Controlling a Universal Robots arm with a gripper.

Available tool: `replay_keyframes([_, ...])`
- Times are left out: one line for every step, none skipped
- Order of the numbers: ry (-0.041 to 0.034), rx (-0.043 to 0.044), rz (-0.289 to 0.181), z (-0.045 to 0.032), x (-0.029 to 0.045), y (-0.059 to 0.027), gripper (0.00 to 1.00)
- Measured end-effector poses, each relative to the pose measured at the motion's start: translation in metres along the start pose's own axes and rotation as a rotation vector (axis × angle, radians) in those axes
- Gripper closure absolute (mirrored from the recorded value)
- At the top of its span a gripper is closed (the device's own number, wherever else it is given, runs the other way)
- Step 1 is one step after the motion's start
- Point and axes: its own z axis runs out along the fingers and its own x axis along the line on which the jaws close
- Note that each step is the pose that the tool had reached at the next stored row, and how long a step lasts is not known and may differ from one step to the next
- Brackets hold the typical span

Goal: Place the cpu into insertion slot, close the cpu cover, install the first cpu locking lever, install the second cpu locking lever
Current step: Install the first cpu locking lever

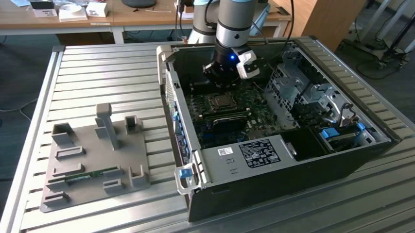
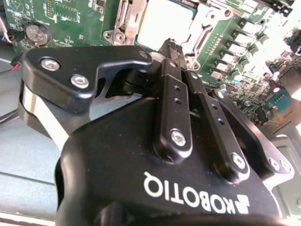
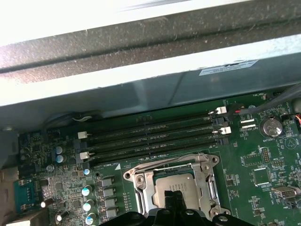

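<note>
I'm over an open computer case (image 1: 285,145) lying on a slatted metal table (image 1: 97,73). Grey fixture tray (image 1: 97,155) sits on the table, well apart from the case toward the exterior view's left, with a memory stick (image 1: 84,176) lying in it. Wooden desk (image 1: 116,17) behind.

Inside the case, green motherboard (image 3: 263,174). Four long memory slots (image 3: 150,136) run beside the socket, coin battery (image 3: 271,125) near their end.

The insertion slot (image 3: 171,186) is near the board's middle. The cpu cover (image 3: 207,181) is down flat around the chip, framing it. The cpu (image 3: 176,186) sits seated in the slot, silvery top showing through the cover's window; also bright in the second wrist view (image 2: 164,23).

My gripper (image 2: 170,47) hangs right above the socket, tips over the cpu's edge in the first wrist view (image 3: 173,200). My fingers (image 2: 174,113) are pressed together, no gap visible, nothing held between them. Can't tell whether the tips touch the chip or cover. In the exterior view my gripper (image 1: 224,80) is just behind the socket.
</note>
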Motion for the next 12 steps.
replay_keyframes([0.0000, 0.0000, 0.000, 0.0000, 0.0000, 0.0000, 0.89])
replay_keyframes([0.0000, 0.0000, 0.000, 0.0000, 0.0000, 0.0000, 0.89])
replay_keyframes([0.0000, 0.0000, 0.000, 0.0000, 0.0000, 0.0000, 0.89])
replay_keyframes([0.0000, 0.0000, 0.000, -0.0001, 0.0000, 0.0000, 0.89])
replay_keyframes([0.0001, 0.0001, 0.000, -0.0001, 0.0000, 0.0000, 0.89])
replay_keyframes([0.0002, 0.0000, -0.002, -0.0001, 0.0000, 0.0000, 0.89])
replay_keyframes([0.0006, -0.0001, -0.005, -0.0001, 0.0000, 0.0000, 0.89])
replay_keyframes([0.0011, -0.0003, -0.011, 0.0000, 0.0000, 0.0000, 0.89])
replay_keyframes([0.0018, -0.0008, -0.020, 0.0000, 0.0000, 0.0000, 0.89])
replay_keyframes([0.0026, -0.0013, -0.029, 0.0000, 0.0000, 0.0000, 0.89])
replay_keyframes([0.0035, -0.0017, -0.038, 0.0000, 0.0000, 0.0000, 0.89])
replay_keyframes([0.0044, -0.0022, -0.049, 0.0000, 0.0000, 0.0000, 0.89])
